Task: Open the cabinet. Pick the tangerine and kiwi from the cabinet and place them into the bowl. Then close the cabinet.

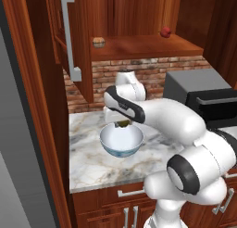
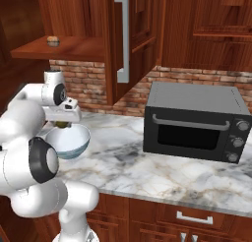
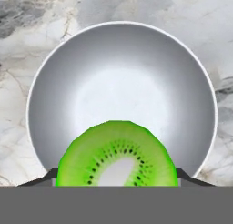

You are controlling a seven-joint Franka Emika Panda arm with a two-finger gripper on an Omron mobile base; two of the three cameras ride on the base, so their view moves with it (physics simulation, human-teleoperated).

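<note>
1. Reddish-brown wood forms the cabinet (image 1: pixel 139 46), standing open, its door (image 1: pixel 78 41) with a long silver bar handle (image 1: pixel 69 34) swung out toward the camera; on its shelf sit the tangerine (image 1: pixel 97 41) toward the left and a small red fruit (image 1: pixel 165 32) toward the right, well apart from each other
2. Marble, white with grey and tan veins, makes up the worktop (image 1: pixel 92 162), backed by a brick wall (image 1: pixel 139 74); below it run low cabinets with short silver handles (image 2: pixel 194 217)
3. Black and grey, a microwave oven (image 2: pixel 194 120) stands on the worktop to the right of the bowl; no writing on its front or knobs can be read
4. On the worktop sits the bowl (image 1: pixel 121 140), white to pale blue inside with a bluish patterned outside; its inside is bare, and no label shows on it
5. Hanging directly above the bowl, the gripper (image 1: pixel 122 124) is closed on the kiwi (image 3: pixel 117 157), one dark fingertip (image 3: pixel 48 176) showing at either side of the fruit in the hand view
6. Smallest of the lot, the kiwi shows a bright green cut face with a pale core ringed by black seeds, held over the near part of the bowl and not touching it
</note>
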